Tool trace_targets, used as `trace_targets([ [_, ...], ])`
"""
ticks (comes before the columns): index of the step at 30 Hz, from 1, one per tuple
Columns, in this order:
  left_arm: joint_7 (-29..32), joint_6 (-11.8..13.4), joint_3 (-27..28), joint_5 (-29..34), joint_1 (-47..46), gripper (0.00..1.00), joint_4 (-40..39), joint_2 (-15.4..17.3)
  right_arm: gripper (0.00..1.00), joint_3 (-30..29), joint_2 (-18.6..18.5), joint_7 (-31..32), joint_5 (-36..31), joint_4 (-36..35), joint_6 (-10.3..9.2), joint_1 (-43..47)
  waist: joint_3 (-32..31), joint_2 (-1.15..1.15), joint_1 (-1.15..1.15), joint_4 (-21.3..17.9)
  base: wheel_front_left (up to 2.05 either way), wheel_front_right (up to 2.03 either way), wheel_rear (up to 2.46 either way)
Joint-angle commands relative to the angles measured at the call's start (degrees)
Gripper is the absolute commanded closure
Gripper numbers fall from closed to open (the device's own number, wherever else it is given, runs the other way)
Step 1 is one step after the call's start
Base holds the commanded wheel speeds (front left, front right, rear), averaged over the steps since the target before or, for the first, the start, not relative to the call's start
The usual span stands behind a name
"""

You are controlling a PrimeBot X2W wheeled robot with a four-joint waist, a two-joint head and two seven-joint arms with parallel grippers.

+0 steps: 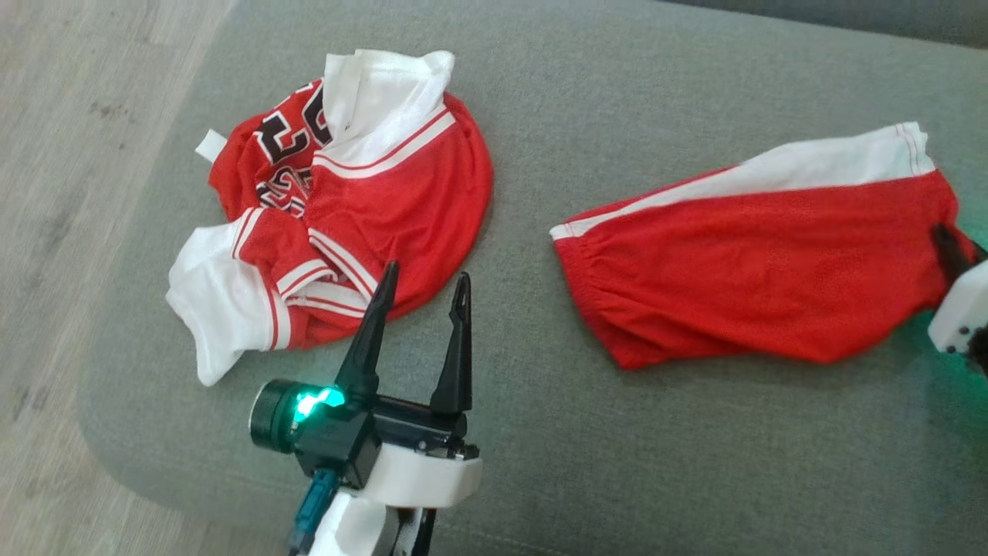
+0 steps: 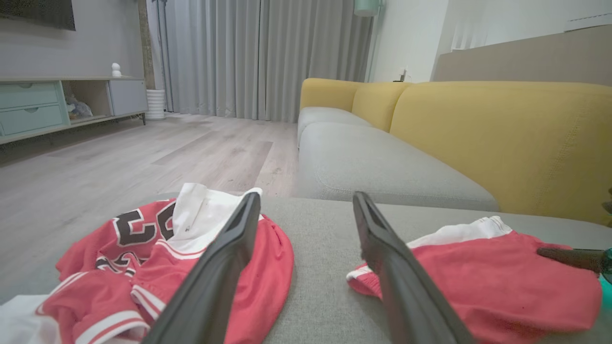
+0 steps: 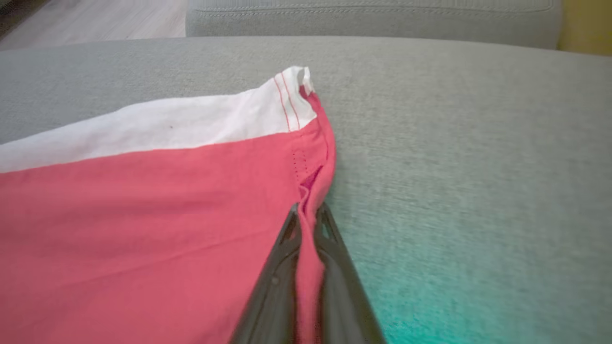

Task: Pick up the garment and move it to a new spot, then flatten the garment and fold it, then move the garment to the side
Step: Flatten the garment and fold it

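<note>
- Two red-and-white garments lie well apart on a grey seat cushion [image 1: 587,100]: a crumpled jersey [image 1: 370,201] toward the robot's left and a pair of shorts [image 1: 756,270] toward its right.
- Shorts: spread mostly flat, with the red panel nearer the robot and a white side band [image 3: 167,124] along the far edge. The gathered end points toward the jersey.
- Right hand [image 3: 308,210]: fingers drawn almost together, pinching a fold of red fabric at the right-hand edge of the shorts, just below the stitched end of the white band.
- Left hand [image 1: 427,274]: fingers spread wide, holding nothing. In the head view one fingertip overlaps the near rim of the jersey and the other lies over bare cushion; whether either touches cannot be told.
- Jersey: bunched into a rounded heap, with black numerals partly visible and white panels at its far side and its near left corner.
- Surroundings, left wrist view: a sofa [image 2: 502,138] with yellow backs and grey seats beyond the cushion, a pale wooden floor [image 2: 119,157], grey curtains [image 2: 258,57], and a low cabinet [image 2: 57,105] with pale green drawers.
- Green light glows at the left wrist and tints the cushion beside the right hand.
</note>
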Motion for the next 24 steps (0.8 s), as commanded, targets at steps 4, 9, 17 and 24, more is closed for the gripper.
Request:
trace_targets([
  [4,-0.43,-0.03,3.23,1.5,0.43,0.0,-2.65,0.1,1.0,0.32,-1.29,-4.75,-0.51,3.47,0.37,1.59,-2.8,0.0,0.01,-2.99,0.0,0.0,0.0],
  [9,-0.43,-0.5,4.84,2.07,1.84,0.0,-2.68,0.1,1.0,-0.19,-1.51,-7.65,-0.37,6.76,0.37,4.07,-4.88,0.0,0.01,-7.92,0.0,0.0,0.0],
  [17,-0.43,-1.87,6.51,2.73,4.0,0.0,-2.15,0.09,1.0,-0.55,-1.78,-9.55,0.49,7.52,0.37,8.07,-7.22,0.0,0.01,-15.47,0.0,0.0,0.0],
  [24,-0.43,-2.55,6.48,2.79,4.29,0.0,-1.41,0.09,1.0,-1.06,-1.19,-12.45,-1.27,4.7,0.37,5.64,-9.32,0.0,0.01,-16.87,0.0,0.0,0.0],
])
